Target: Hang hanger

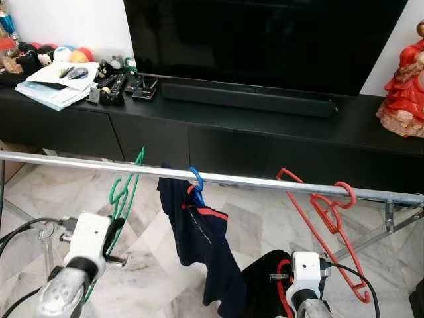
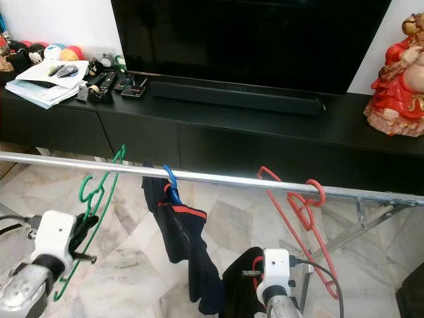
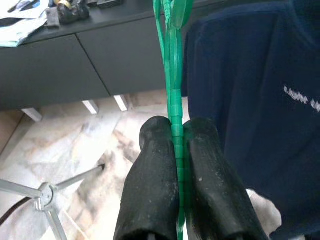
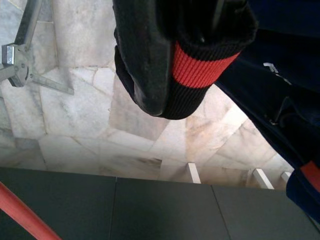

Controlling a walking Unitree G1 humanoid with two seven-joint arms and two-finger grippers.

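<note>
Its hook free of the metal rail (image 1: 79,161), the thin green hanger (image 1: 126,189) slants down left of a navy garment (image 1: 202,245). The left gripper (image 3: 179,145) pinches its ridged plastic bar between closed fingers. The right gripper (image 4: 192,47) clamps black cloth with a red band (image 4: 202,67).

green hanger (image 1: 124,192) is not hooked over the metal rail (image 1: 232,177); left claw (image 1: 114,232) is gripping its lower frame. blue hanger (image 1: 196,180) is carrying a navy garment (image 1: 202,242); red hanger (image 1: 331,218) is hanging at right.
</note>
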